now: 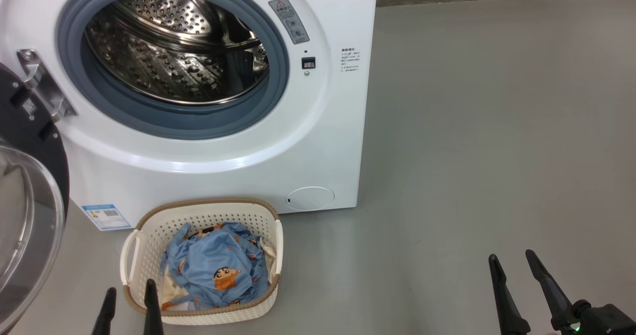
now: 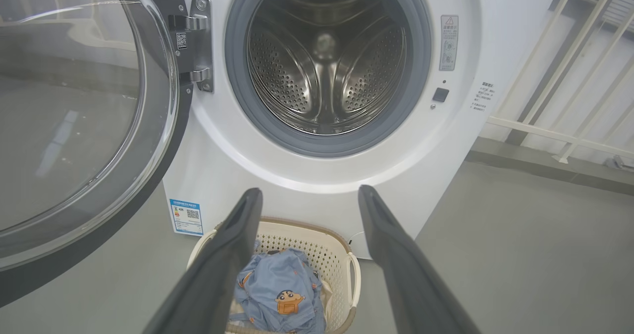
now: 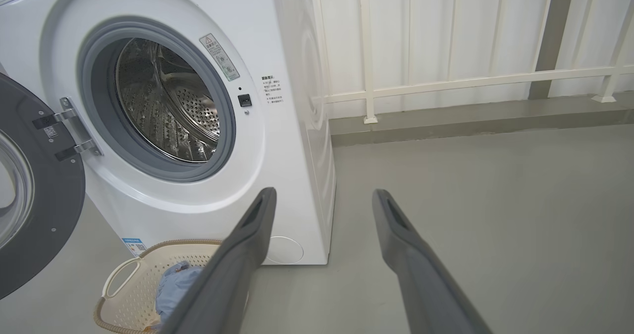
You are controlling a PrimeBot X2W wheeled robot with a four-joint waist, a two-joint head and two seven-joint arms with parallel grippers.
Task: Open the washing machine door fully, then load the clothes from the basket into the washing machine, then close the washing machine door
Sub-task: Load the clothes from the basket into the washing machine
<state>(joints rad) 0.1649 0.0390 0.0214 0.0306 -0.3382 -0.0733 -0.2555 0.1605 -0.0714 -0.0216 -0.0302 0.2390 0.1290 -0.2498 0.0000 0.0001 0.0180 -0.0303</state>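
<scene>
The washing machine door [image 1: 25,186] stands swung wide at far left, leaving the drum mouth free, so loading looks next. The left claw [image 1: 130,286], spread and empty, hovers at the near rim of the basket [image 1: 208,205], which sits on the floor just before the washing machine [image 1: 323,141]. Inside lie the clothes [image 1: 216,268], a crumpled blue cartoon print over cream. The right claw [image 1: 511,254] hangs spread above bare floor.

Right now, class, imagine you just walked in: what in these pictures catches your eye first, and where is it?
The washing machine stands upper left in the head view, steel drum gaping, its door swung wide at the left edge. On the floor before it, the basket holds blue cartoon-print clothes.
</scene>
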